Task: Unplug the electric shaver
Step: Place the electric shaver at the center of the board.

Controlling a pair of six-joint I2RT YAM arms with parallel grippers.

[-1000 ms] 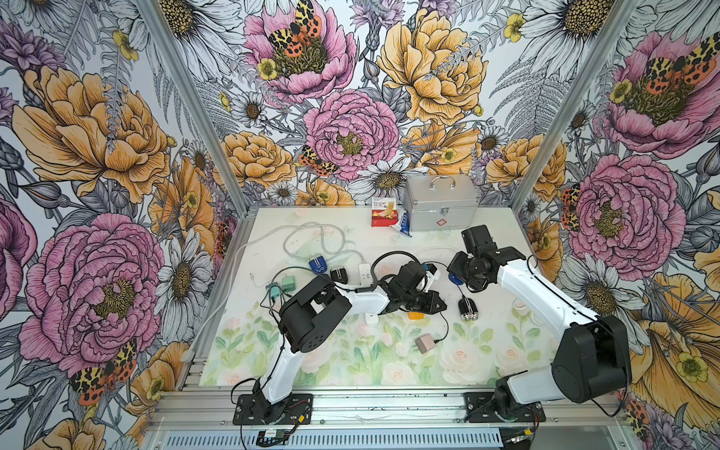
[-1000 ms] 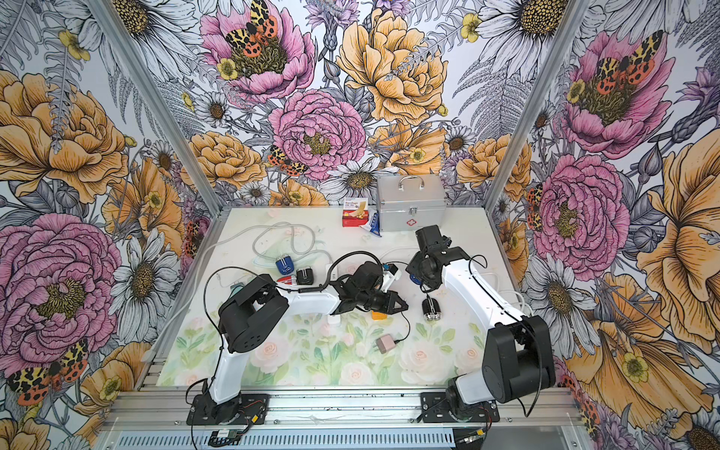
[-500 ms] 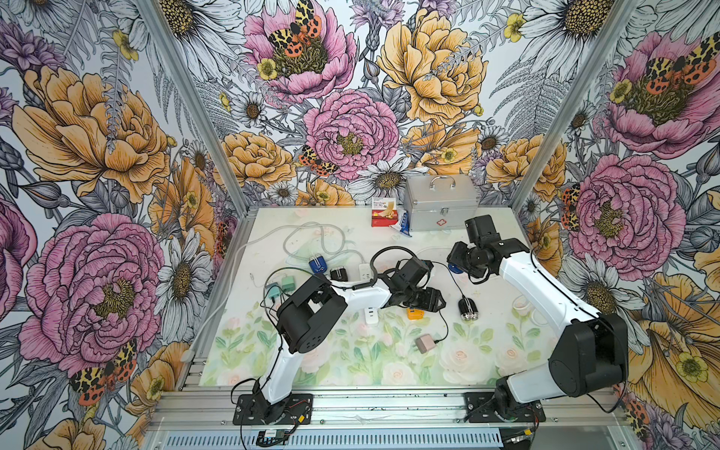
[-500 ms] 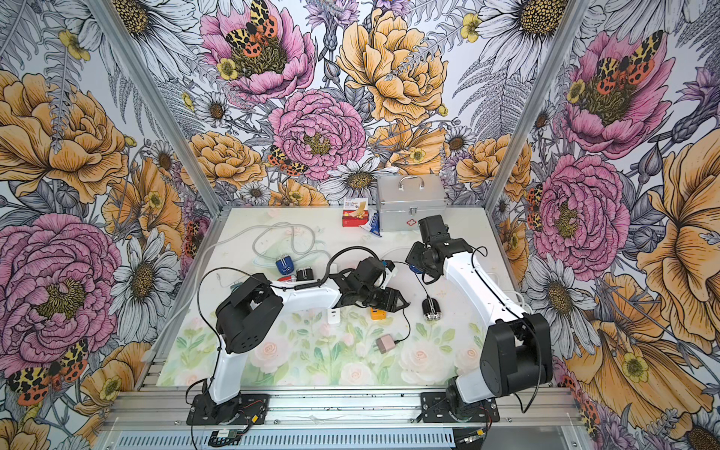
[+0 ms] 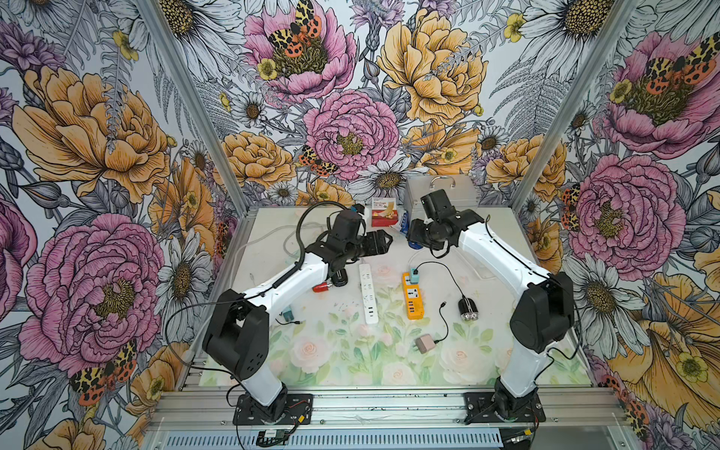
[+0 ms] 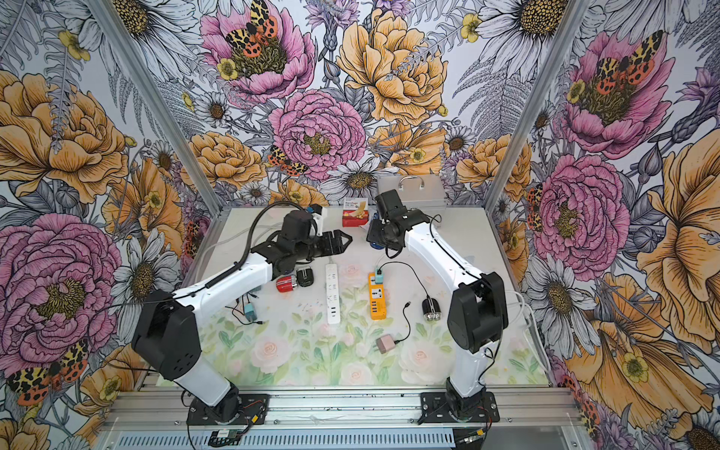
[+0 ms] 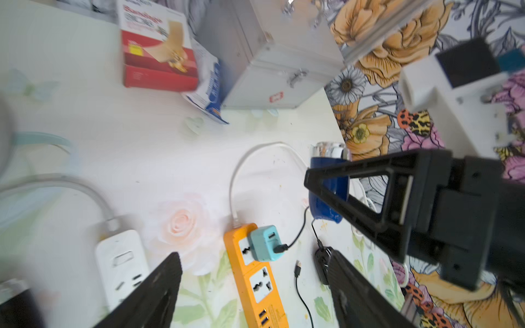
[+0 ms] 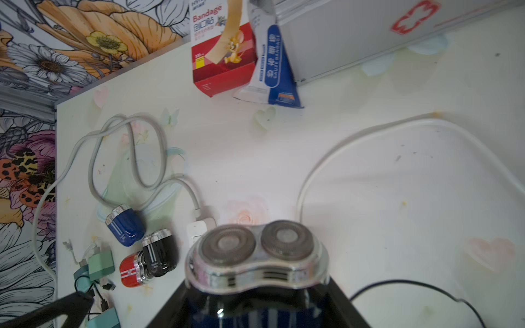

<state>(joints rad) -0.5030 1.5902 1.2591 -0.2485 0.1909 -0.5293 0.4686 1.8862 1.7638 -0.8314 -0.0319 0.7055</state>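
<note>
Nearest, a pink cube charger (image 5: pixel 423 344) lies on the floral table mat (image 5: pixel 331 362). Its thin black cable (image 7: pixel 297 265) ends in a free plug beside the orange power strip (image 5: pixel 413 300), whose far socket holds a teal adapter (image 5: pixel 414 276). Beyond, the left gripper (image 5: pixel 383 242) hangs spread and empty near the white power strip (image 5: pixel 368 292). The right gripper (image 5: pixel 416 235) clamps the blue twin-head electric shaver (image 8: pixel 257 255) aloft over open mat. At the far edge stand a red box (image 8: pixel 221 65) reading "Bandage", a packet (image 8: pixel 274 65) reading "GAUZE BANDAGE", and a silver case (image 8: pixel 369 34) with a red cross.

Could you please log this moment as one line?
right gripper: holding blue shaver aloft | left gripper: open, empty | teal adapter: in orange strip
</note>
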